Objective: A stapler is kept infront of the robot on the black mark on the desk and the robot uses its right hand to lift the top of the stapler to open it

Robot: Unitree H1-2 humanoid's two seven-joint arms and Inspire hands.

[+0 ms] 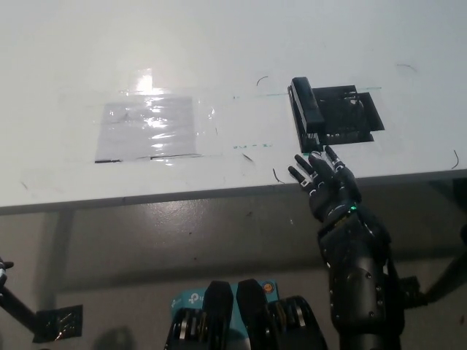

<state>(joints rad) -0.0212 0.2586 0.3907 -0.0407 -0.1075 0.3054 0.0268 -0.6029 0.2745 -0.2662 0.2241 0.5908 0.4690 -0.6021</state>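
- The desk [219,44], white, fills the upper view; its near edge runs between the robot and the work.
- A clear taped patch [149,130] lies well left, unused.
- The black mark [346,117] fixes the stapler's spot.
- The right hand [325,182] hovers at the desk edge, fingers spread, holding nothing, likely lined up to reach forward.
- The stapler [306,106] lies closed on the mark's left side, top untouched.
- Left hand: barely visible, state unclear.
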